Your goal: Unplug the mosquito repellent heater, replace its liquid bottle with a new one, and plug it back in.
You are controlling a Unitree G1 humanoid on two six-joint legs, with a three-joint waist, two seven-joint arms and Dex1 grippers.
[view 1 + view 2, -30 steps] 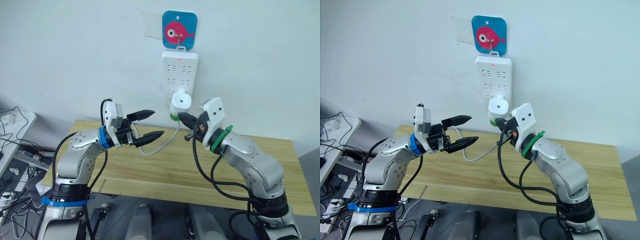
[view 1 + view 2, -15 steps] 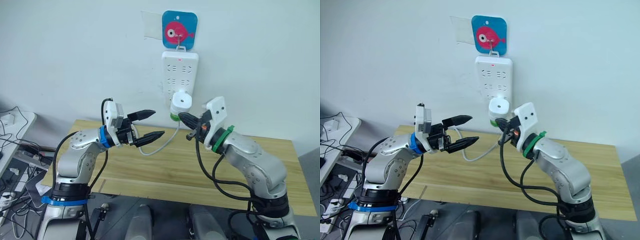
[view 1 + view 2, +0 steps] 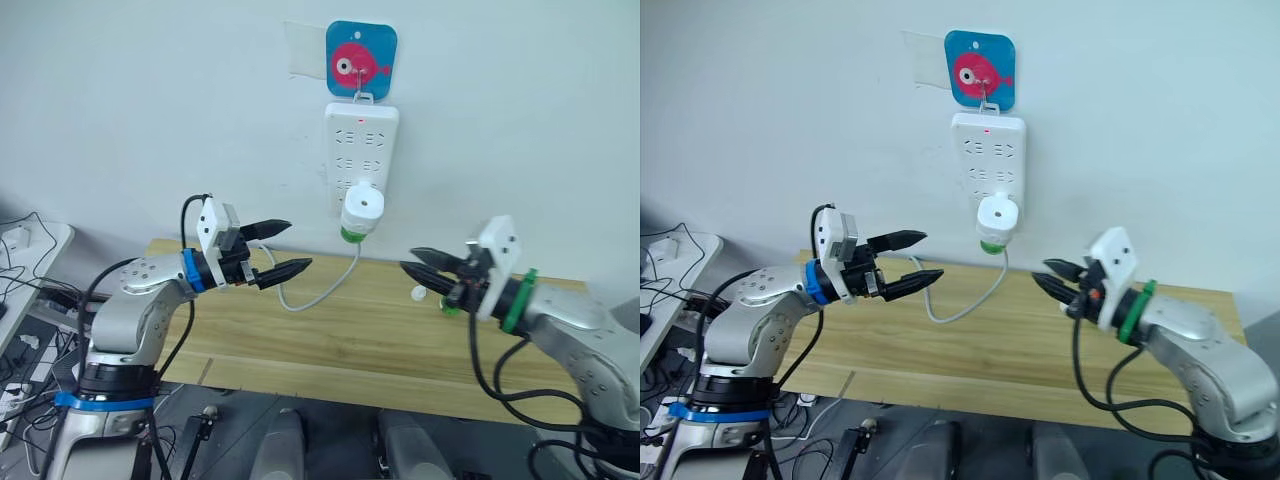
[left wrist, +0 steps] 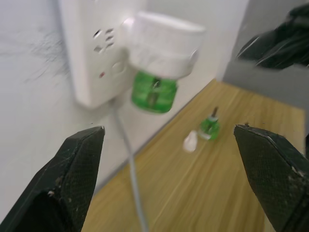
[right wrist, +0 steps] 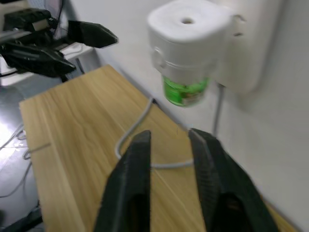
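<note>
A long wooden table [image 3: 330,345] runs along a white wall, and on that wall, under a blue plaque with a pink fish [image 3: 361,47], hangs a white power strip [image 3: 360,140] whose grey cord [image 3: 318,290] loops down onto the tabletop. The mosquito repellent heater [image 3: 361,206] is plugged into the lowest sockets of the strip, well above the table, with its round hole facing up and its green liquid bottle [image 3: 353,234] hanging straight down beneath it; its long axis is therefore vertical, and the prongs run into the strip, so pulling it free likely means drawing it straight out from the wall. The left gripper [image 3: 277,249] hovers over the table to the left of the heater and somewhat lower, its two black fingers spread wide and holding nothing, pointing roughly toward the unit. The right gripper [image 3: 424,267] sits lower and off to the right of the heater, above the table's back edge, its fingers slightly parted with a narrow gap between them and nothing held. Both stand apart from the heater; the right looks a little nearer in the head views, though I cannot be sure of it. On the table beside the right gripper rest a spare green bottle [image 4: 209,127] and a small white cap [image 4: 190,140], just beside each other, below and to the right of the heater.
</note>
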